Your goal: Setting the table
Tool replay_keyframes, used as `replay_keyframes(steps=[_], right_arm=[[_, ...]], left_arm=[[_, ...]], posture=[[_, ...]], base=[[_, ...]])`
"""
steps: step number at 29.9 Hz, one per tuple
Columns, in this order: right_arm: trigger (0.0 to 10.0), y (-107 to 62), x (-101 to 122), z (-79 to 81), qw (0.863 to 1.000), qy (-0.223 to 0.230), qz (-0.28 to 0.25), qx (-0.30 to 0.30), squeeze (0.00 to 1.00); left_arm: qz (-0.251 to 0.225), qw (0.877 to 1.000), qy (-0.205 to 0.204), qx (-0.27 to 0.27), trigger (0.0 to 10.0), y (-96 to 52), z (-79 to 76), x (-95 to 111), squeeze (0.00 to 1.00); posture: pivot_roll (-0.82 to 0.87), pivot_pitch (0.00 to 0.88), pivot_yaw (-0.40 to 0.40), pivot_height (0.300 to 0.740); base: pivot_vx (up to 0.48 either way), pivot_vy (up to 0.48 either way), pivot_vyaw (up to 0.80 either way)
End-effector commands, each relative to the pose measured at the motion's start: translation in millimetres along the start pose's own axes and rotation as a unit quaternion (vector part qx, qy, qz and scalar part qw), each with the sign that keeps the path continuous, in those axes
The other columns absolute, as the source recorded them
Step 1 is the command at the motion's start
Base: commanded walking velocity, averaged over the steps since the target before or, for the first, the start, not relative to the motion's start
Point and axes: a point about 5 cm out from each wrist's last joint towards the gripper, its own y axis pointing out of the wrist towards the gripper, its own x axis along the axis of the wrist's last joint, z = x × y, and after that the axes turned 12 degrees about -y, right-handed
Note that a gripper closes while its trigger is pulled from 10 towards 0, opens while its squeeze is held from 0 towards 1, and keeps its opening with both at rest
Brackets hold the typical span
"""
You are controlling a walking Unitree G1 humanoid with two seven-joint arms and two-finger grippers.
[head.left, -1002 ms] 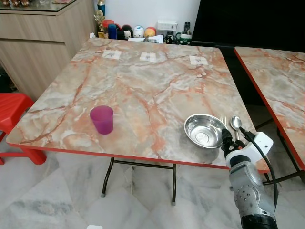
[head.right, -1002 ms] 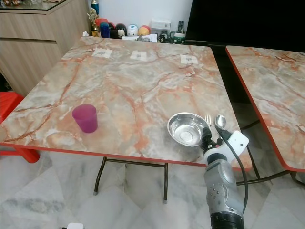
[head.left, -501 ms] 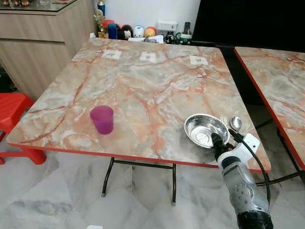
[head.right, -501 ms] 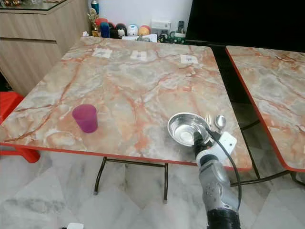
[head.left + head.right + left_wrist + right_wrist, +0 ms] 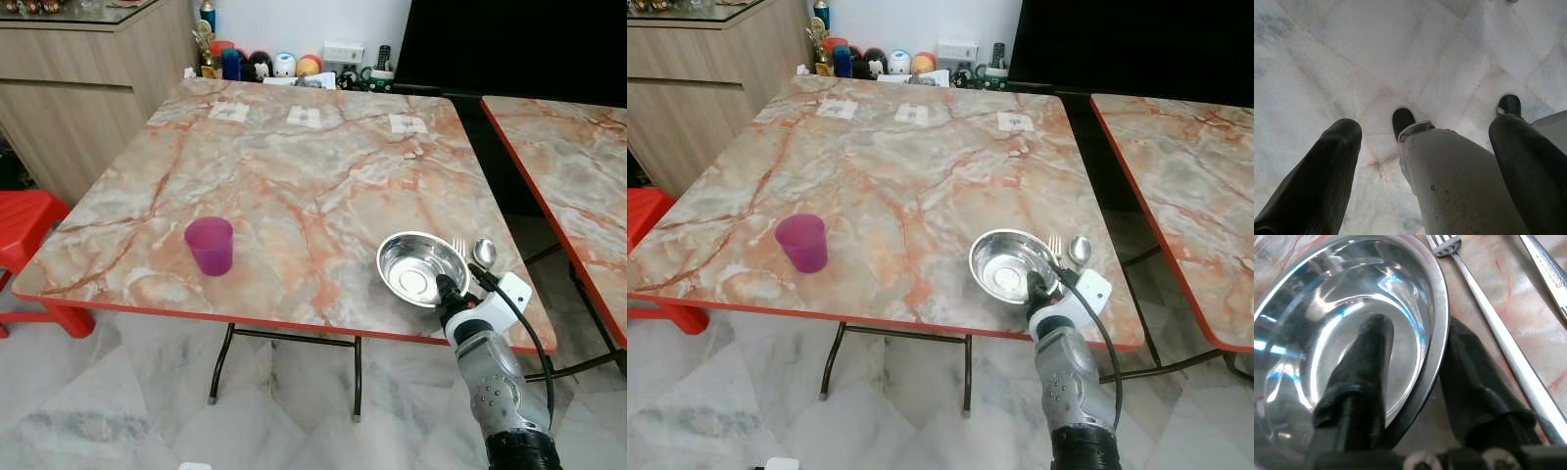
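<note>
A steel bowl [image 5: 419, 266] sits near the front right corner of the marble table [image 5: 294, 166]. My right gripper [image 5: 449, 292] holds its near rim, shut on it, with one finger [image 5: 1369, 362] inside the bowl and the other outside against the rim. A fork [image 5: 458, 247] and a spoon [image 5: 484, 255] lie just right of the bowl, side by side. A purple cup [image 5: 210, 245] stands upright at the front left of the table. My left gripper [image 5: 1427, 129] hangs open over the floor beside my own leg.
A second marble table [image 5: 578, 166] stands to the right across a narrow gap. A red stool [image 5: 24, 225] and a wooden cabinet [image 5: 88, 88] are on the left. Small toys and bottles [image 5: 265, 65] line the wall behind the table.
My right gripper moved left from beside the fork and spoon to the bowl's near rim and closed over it. The bowl shifted slightly left.
</note>
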Motion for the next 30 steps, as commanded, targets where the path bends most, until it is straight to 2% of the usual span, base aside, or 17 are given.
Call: replay_keyframes(steps=[1, 9, 13, 17, 18, 25, 26, 27, 28, 30], right_arm=[[0.0, 1.3, 0, -2.9, 1.0, -0.004, 0.005, -0.006, 0.0], [0.0, 2.3, 0, -0.4, 1.0, -0.005, 0.002, -0.003, 0.0], [0.0, 1.8, 3, 0.7, 1.0, -0.005, -0.018, 0.002, 0.0], [0.0, -1.4, 16, 5.7, 0.996, 0.006, -0.083, 0.017, 0.0], [0.0, -3.5, 21, 9.3, 0.994, 0.021, -0.106, 0.026, 0.0], [0.0, -9.8, 30, 12.1, 0.985, 0.051, -0.158, 0.041, 0.0], [0.4, -11.5, 32, 13.0, 0.983, 0.055, -0.17, 0.048, 0.0], [0.4, -12.5, 34, 13.7, 0.981, 0.058, -0.177, 0.052, 0.0], [10.0, -13.7, 35, 14.5, 0.979, 0.059, -0.187, 0.059, 0.0], [10.0, -13.9, 35, 14.6, 0.978, 0.057, -0.19, 0.059, 0.0]], left_arm=[[0.022, 1.0, -0.001, 0.002, 10.0, -1.9, 0.8, -11, 0.0], [0.023, 1.0, -0.005, -0.001, 10.0, -1.6, -1.2, -11, 0.0], [0.023, 1.0, -0.006, -0.001, 10.0, -1.7, -1.1, -11, 0.0], [0.028, 1.0, -0.005, 0.004, 10.0, -3.8, 5.3, -15, 0.0], [0.029, 1.0, -0.005, 0.006, 10.0, -4.2, 6.3, -16, 0.0], [0.032, 0.999, -0.001, 0.007, 10.0, -3.7, 4.8, -16, 0.0], [0.031, 0.999, 0.0, 0.008, 10.0, -3.7, 4.9, -16, 0.0], [0.031, 0.999, 0.0, 0.008, 10.0, -3.8, 5.1, -16, 0.0], [0.03, 0.999, 0.001, 0.01, 10.0, -3.9, 5.6, -16, 0.0], [0.029, 1.0, 0.0, 0.011, 10.0, -3.9, 5.9, -16, 0.0]], posture=[[0.03, 0.117, -0.061, 0.74], [0.03, 0.12, -0.063, 0.74], [0.03, 0.122, -0.063, 0.74], [0.03, 0.124, -0.063, 0.74], [0.03, 0.124, -0.063, 0.74], [0.03, 0.127, -0.06, 0.74], [0.03, 0.127, -0.059, 0.74], [0.03, 0.127, -0.059, 0.74], [0.03, 0.128, -0.058, 0.74], [0.03, 0.128, -0.058, 0.74]], base=[[0.0, 0.0, 0.0], [0.0, 0.0, 0.0], [0.0, 0.0, 0.0], [0.0, 0.0, 0.0], [0.0, 0.0, 0.0], [0.0, 0.0, 0.0], [0.0, 0.0, 0.0], [0.0, 0.0, 0.0], [0.0, 0.0, 0.0], [0.0, 0.0, 0.0]])
